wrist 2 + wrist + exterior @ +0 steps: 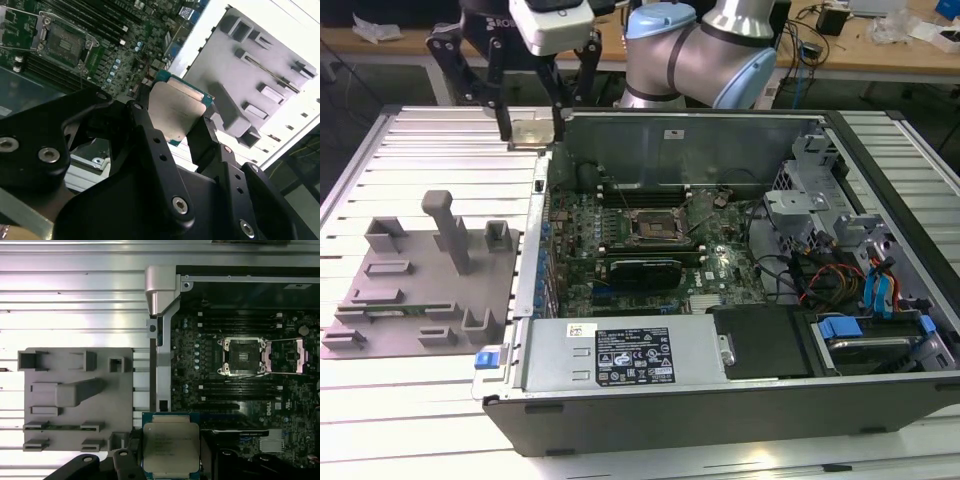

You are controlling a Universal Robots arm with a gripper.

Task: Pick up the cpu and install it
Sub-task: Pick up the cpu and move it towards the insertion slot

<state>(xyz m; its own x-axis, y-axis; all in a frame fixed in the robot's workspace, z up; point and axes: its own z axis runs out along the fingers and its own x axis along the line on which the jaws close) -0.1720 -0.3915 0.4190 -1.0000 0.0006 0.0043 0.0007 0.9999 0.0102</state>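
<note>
the hand (176, 114) is closed on the cpu (171, 447), a flat silver-grey square with a green rim.

The cpu (171, 447) top is dull metal, the fixture (117, 400) matt grey plastic.
</note>
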